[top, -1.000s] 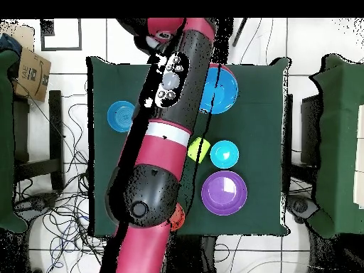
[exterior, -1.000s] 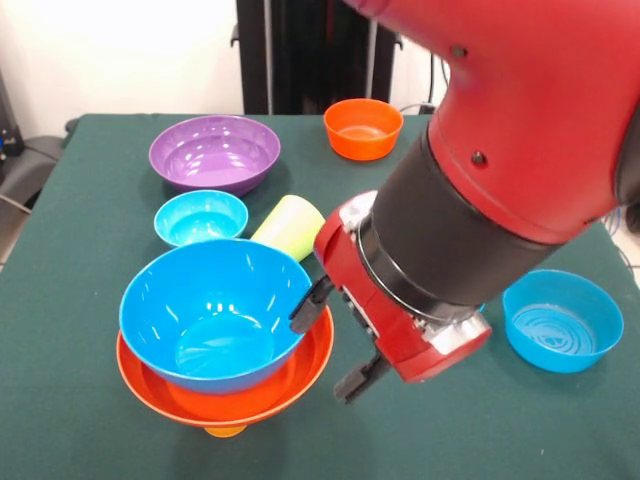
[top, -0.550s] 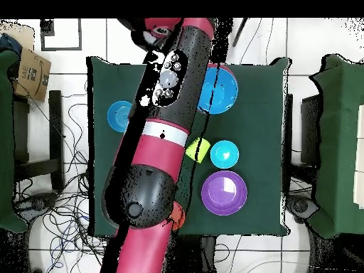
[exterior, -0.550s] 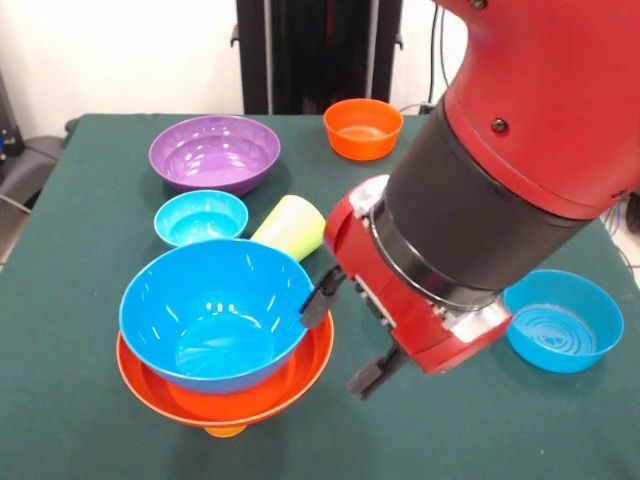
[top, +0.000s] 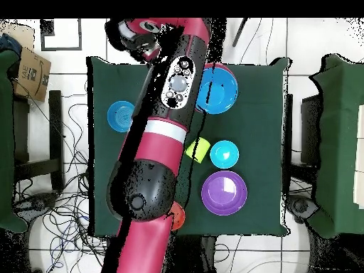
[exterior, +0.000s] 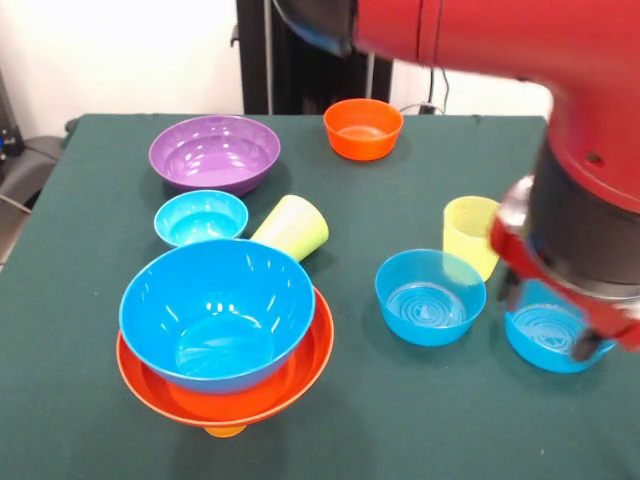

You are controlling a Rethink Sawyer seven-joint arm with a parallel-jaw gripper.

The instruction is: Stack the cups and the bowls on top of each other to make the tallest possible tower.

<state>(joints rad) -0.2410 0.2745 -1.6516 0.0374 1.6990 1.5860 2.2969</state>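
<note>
The tower (exterior: 225,335) is located near one edge of the worktop (exterior: 400,420): a large blue bowl (exterior: 215,310) is nested in a large orange bowl (exterior: 290,385) over an orange cup (exterior: 224,431). The lime green cup (exterior: 292,226) is laid on its side just beside it. The end effector (exterior: 560,320) is positioned over a medium blue bowl (exterior: 545,335); it is open and empty.

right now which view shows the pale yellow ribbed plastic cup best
The front view: the pale yellow ribbed plastic cup stands upright behind a medium blue bowl, its right side cut off by the red arm. In the overhead view the arm covers that spot, so the cup does not show.
</note>
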